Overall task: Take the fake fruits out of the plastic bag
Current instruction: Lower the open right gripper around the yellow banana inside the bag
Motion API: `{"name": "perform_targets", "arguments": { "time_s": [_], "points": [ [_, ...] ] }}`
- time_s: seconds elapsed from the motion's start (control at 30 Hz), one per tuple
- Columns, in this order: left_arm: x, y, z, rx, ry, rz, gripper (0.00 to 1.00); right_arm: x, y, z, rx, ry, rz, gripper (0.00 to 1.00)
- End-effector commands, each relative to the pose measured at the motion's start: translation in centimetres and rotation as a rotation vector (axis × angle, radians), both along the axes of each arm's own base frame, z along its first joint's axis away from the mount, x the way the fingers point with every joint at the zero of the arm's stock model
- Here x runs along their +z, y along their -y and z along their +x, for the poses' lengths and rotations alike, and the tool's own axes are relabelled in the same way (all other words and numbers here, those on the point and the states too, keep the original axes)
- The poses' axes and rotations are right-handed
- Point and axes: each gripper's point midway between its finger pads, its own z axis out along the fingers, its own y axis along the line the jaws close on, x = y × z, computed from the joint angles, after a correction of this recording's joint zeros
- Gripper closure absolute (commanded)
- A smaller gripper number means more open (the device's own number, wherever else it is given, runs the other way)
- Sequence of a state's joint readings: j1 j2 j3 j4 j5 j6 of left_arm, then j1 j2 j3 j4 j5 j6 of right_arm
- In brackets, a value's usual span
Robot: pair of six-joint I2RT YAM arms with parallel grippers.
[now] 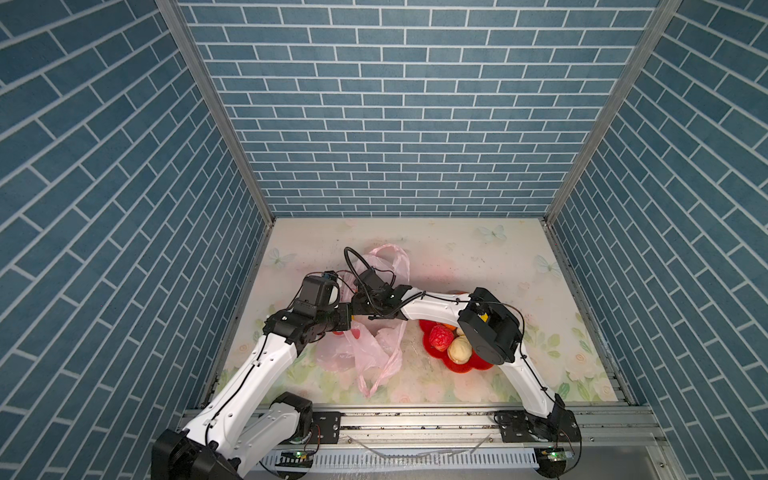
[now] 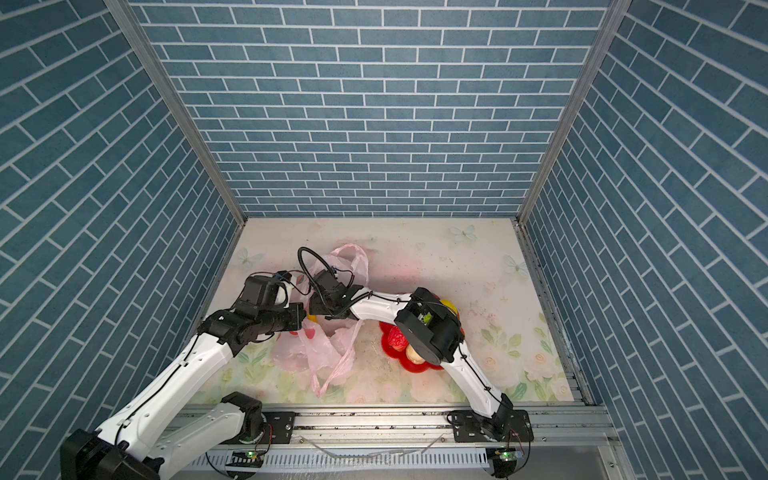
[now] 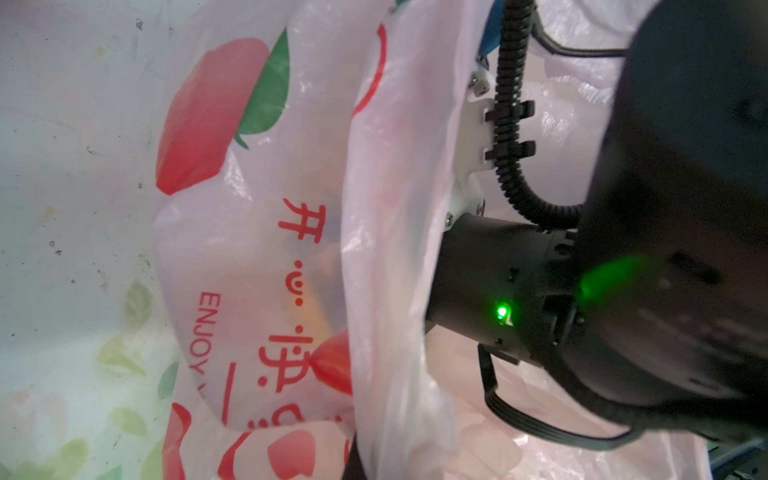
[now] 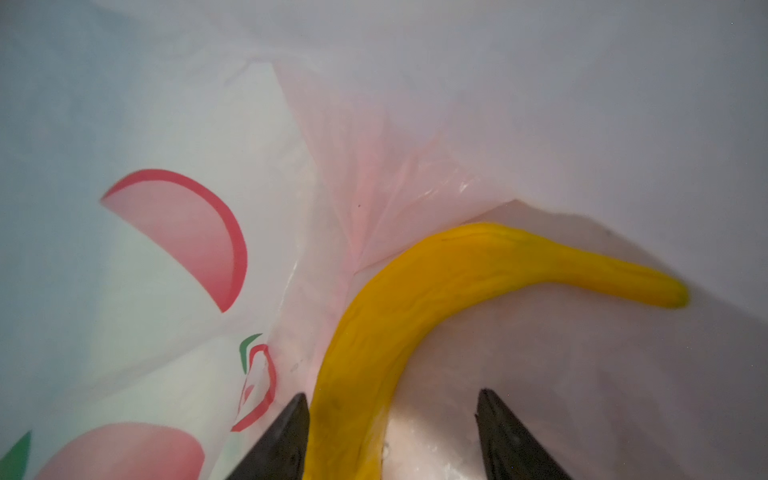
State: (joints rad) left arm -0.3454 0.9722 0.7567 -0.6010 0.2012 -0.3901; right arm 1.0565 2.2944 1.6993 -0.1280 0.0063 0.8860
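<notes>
The pale-pink plastic bag (image 1: 370, 353) (image 2: 320, 353) lies crumpled left of centre on the floral table in both top views. My left gripper (image 1: 350, 316) (image 3: 365, 457) is shut on a fold of the bag's rim (image 3: 395, 249) and holds the mouth up. My right gripper (image 4: 392, 392) is open inside the bag, hidden under its wrist (image 1: 370, 299) in the top views. A long yellow banana (image 4: 415, 299) runs between its black fingers (image 4: 286, 440), against one finger and apart from the other. A wrinkled red fruit (image 1: 440, 337) and a cream-beige one (image 1: 459, 350) sit in the red dish (image 1: 457, 368).
The red flower-shaped dish (image 2: 415, 368) stands right of the bag, partly under the right arm's elbow (image 1: 490, 328), with a yellow fruit (image 2: 446, 305) at its far side. Blue brick walls close three sides. A metal rail (image 1: 415, 419) runs along the front edge.
</notes>
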Motion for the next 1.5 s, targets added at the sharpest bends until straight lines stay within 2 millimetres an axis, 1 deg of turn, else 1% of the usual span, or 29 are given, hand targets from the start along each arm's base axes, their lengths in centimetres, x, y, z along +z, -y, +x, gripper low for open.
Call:
{"name": "perform_targets", "arguments": {
  "time_s": [0.0, 0.07, 0.17, 0.27, 0.37, 0.5, 0.63, 0.67, 0.73, 0.8, 0.87, 0.93, 1.03, 1.33, 1.47],
  "points": [
    [0.6, 0.3, 0.1, -0.003, 0.024, -0.028, 1.0, -2.1, 0.7, 0.0, -0.05, -0.035, -0.057, 0.39],
    [0.6, 0.2, 0.0, 0.0, 0.025, -0.024, 1.0, -2.4, 0.9, 0.0, -0.053, -0.039, -0.068, 0.44],
    [0.3, 0.0, -0.3, 0.006, 0.025, -0.021, 1.0, -2.4, 1.1, 0.0, -0.053, -0.037, -0.077, 0.52],
    [0.0, -0.2, -0.4, 0.019, 0.025, -0.023, 1.0, -1.9, 1.2, 0.1, -0.048, -0.025, -0.084, 0.62],
    [-0.2, -0.4, -0.5, 0.031, 0.023, -0.014, 1.0, -1.4, 1.3, 0.3, -0.042, -0.01, -0.086, 0.68],
    [-0.4, -0.9, -0.7, 0.045, 0.018, 0.008, 1.0, -0.6, 1.4, 0.5, -0.026, 0.013, -0.084, 0.76],
    [-0.5, -1.5, -0.9, 0.065, 0.02, 0.025, 1.0, 1.2, 1.4, 0.6, -0.006, 0.051, -0.055, 0.82],
    [-0.5, -1.5, -0.8, 0.07, 0.025, 0.027, 1.0, 1.6, 1.4, 0.8, -0.003, 0.061, -0.045, 0.82],
    [-1.4, -1.8, -1.2, 0.079, 0.005, 0.038, 1.0, 2.7, 1.3, 0.7, 0.008, 0.08, -0.025, 0.84],
    [-1.7, -1.9, -1.2, 0.081, 0.0, 0.044, 1.0, 3.6, 1.4, 0.8, 0.013, 0.093, -0.013, 0.84],
    [-1.8, -2.0, -1.1, 0.084, -0.007, 0.051, 1.0, 3.4, 1.6, 0.9, 0.014, 0.09, -0.016, 0.85],
    [-1.9, -2.0, -1.0, 0.087, -0.01, 0.055, 1.0, 5.4, 1.4, 0.9, 0.019, 0.103, 0.022, 0.85],
    [-1.9, -2.1, -0.9, 0.096, -0.004, 0.056, 1.0, 6.6, 1.2, 0.9, 0.035, 0.112, 0.05, 0.86],
    [-1.6, -2.1, -0.5, 0.107, 0.01, 0.052, 1.0, 9.3, 1.0, 0.5, 0.075, 0.126, 0.103, 0.86],
    [-1.0, -2.4, -0.2, 0.133, 0.03, 0.049, 1.0, 9.7, 1.0, 0.4, 0.08, 0.131, 0.111, 0.87]
  ]
}}
